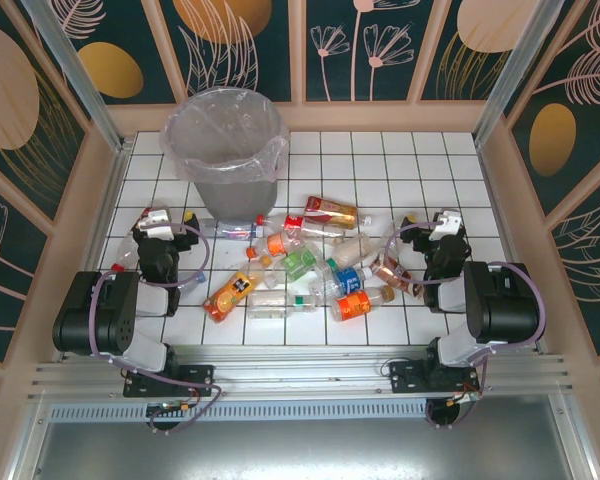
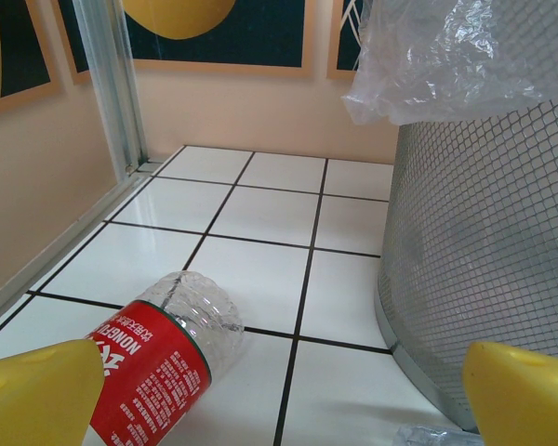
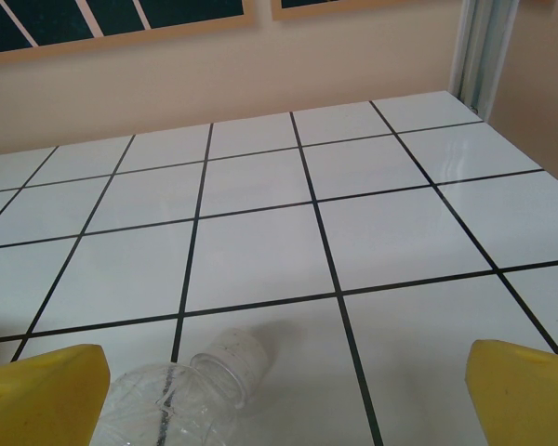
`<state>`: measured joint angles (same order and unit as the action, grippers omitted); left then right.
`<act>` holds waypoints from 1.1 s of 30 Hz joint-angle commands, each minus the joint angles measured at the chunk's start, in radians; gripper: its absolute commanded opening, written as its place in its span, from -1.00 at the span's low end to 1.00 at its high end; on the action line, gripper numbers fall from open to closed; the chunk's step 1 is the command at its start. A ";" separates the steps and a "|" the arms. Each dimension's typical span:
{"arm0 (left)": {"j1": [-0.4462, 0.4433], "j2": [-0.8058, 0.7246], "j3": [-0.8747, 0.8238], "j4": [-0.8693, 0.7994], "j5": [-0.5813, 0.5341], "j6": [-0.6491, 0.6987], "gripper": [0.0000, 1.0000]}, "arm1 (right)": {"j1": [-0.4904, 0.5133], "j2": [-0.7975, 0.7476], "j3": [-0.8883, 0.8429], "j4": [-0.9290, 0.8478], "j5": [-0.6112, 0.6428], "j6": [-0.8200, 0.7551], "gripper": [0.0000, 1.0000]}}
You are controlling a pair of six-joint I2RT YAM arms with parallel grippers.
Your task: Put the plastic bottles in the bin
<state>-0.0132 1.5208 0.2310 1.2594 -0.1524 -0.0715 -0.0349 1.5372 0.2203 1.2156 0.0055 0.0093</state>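
A white tiled worktop seen from above, walled on three sides. The bin, round grey mesh lined with a clear plastic bag, stands at the far left of centre. No bottle can be made out inside it. The plastic bottles lie on their sides in a loose scatter across the middle of the worktop, just near of the bin and between the two arms.

The left end effector sits just left of the bin's base, its yellow fingers spread wide and holding nothing. From its wrist camera, a red-labelled bottle lies on the tiles close to the left finger, with the bin's mesh wall close on the right.

The right end effector sits at the right edge of the scatter, also spread wide and empty. Its wrist camera shows a clear bottle lying beside its left finger.

The task appears to be at its start, at the step of reaching for a first bottle. For the left arm, the next move likely calls for shifting left to centre on the red-labelled bottle, lowering, closing across its body, then lifting above the bin's rim to release.
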 commanded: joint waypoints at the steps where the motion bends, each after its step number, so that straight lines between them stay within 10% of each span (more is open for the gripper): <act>1: 0.004 -0.002 0.006 0.011 0.020 -0.001 0.97 | 0.005 0.003 0.015 0.030 -0.009 0.011 0.98; 15: 0.003 -0.089 0.005 -0.053 0.020 0.001 0.97 | 0.016 -0.063 0.022 -0.031 0.004 0.004 0.98; 33: -0.045 -0.495 0.175 -0.825 0.034 -0.388 0.97 | 0.099 -0.488 0.193 -0.737 0.037 0.227 0.98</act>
<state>-0.0368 1.0786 0.3706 0.6239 -0.1558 -0.3412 0.0456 1.1076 0.3645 0.6411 0.0513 0.1352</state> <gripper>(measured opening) 0.985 0.990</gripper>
